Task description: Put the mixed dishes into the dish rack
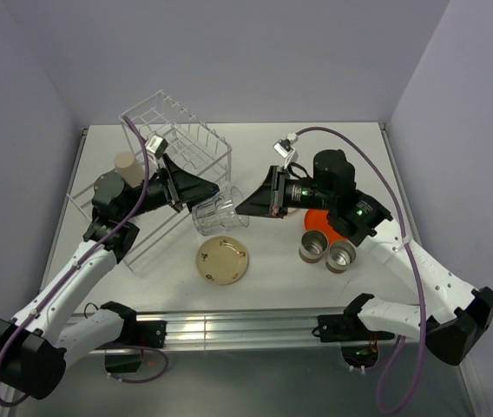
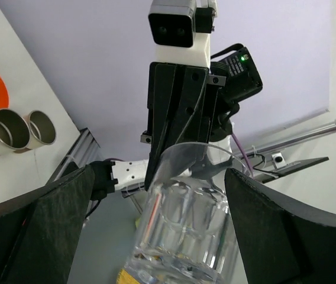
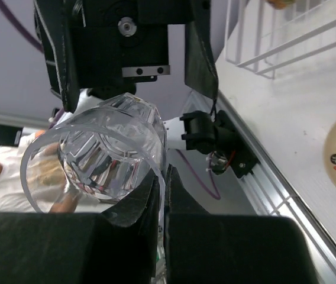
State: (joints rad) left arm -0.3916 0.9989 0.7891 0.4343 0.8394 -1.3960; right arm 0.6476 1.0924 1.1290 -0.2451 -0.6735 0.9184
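The right pincer (image 3: 163,177) is clamped on the rim of the clear glass (image 3: 97,154), one finger inside the mouth and one outside, pressed together on the wall. The glass lies on its side in that grip, over the middle of the bench (image 1: 272,156), its mouth towards the right arm and its faceted base towards the left arm. The left pincer (image 2: 159,177) faces it with its fingers (image 2: 55,225) wide apart, one on each side of the base; I cannot tell if either touches the glass.

Just behind the left pincer, in the back left part of the bench, stands the white wire dish rack (image 1: 177,122), with a tall beige cup (image 1: 127,169) at its left side. A cream plate with brown motifs (image 1: 223,260) lies flat near the front edge, below the glass. Towards the right edge, two metal cups (image 1: 314,247) stand upright and touching, just in front of an orange plate (image 1: 320,219) half hidden under the right arm
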